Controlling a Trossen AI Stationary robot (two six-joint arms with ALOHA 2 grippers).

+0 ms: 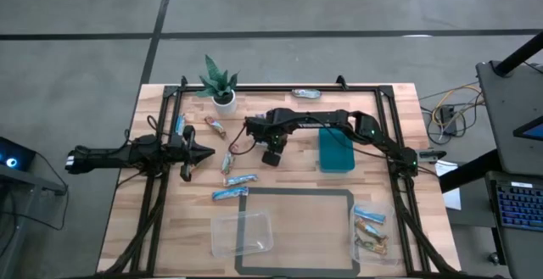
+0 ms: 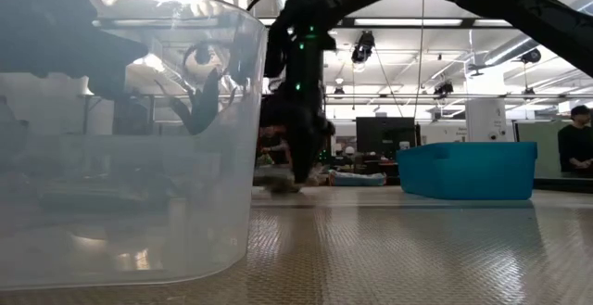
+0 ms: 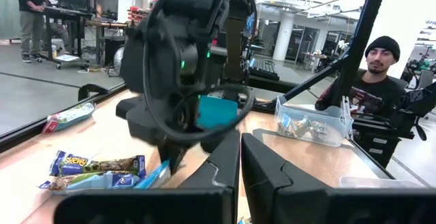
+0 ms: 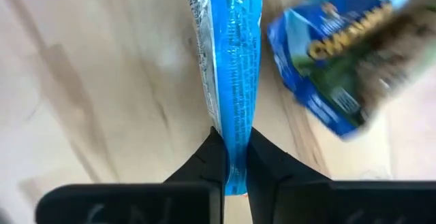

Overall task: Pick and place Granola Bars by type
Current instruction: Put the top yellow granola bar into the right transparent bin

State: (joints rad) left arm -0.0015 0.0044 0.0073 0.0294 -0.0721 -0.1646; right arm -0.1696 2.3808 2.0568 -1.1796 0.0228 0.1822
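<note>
Several wrapped granola bars lie flat on the wood table: blue ones near the middle, others farther back, and one at the far edge. My right gripper reaches over the table's middle and is shut on a bright blue bar. Beside it lies a blue "Chewy" bar. My left gripper is shut on nothing and waits level at the left, pointing at the right gripper. My right gripper pinches the bright blue bar between its two fingers at the bar's near end. The fingers point down from above, and the bar runs on away from them, standing on its edge. I cannot tell whether it is lifted clear of the wood.
A teal bin stands right of the middle. One clear tub sits at the near edge, across the left side of a taped rectangle. A second clear tub at the near right holds several bars. A potted plant stands at the far edge. A person sits beyond the table.
</note>
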